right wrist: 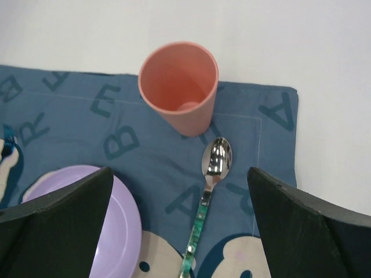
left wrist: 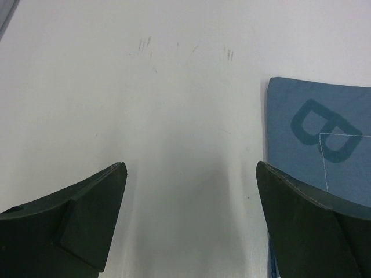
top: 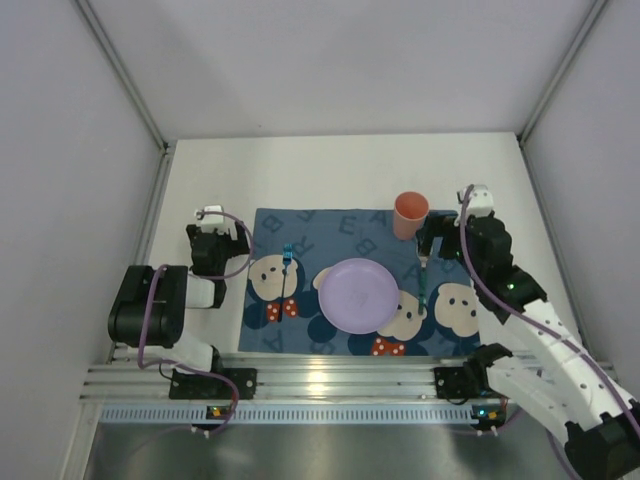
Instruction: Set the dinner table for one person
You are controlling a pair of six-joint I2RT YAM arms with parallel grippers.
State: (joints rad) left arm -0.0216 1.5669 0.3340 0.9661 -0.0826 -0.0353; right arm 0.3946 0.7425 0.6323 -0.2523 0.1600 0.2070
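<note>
The white dinner table (top: pixel 340 170) carries a dark-blue cartoon mat (top: pixel 330 232). On the mat lie a lilac plate (top: pixel 358 294), a salmon cup (top: pixel 410 214) at its far right, a fork (top: pixel 287 262) left of the plate and a green-handled spoon (top: pixel 424 280) right of it. My right gripper (top: pixel 432 243) is open and empty above the spoon (right wrist: pixel 210 191), just short of the cup (right wrist: pixel 178 87); the plate (right wrist: pixel 119 220) shows at its lower left. My left gripper (top: pixel 213 214) is open and empty over bare table (left wrist: pixel 174 116), left of the mat's far-left corner (left wrist: pixel 316 133).
Grey enclosure walls (top: pixel 70 180) stand on the left, right and back of the table. A ribbed aluminium rail (top: pixel 330 385) runs along the near edge and holds both arm bases. Bare white tabletop lies behind and to both sides of the mat.
</note>
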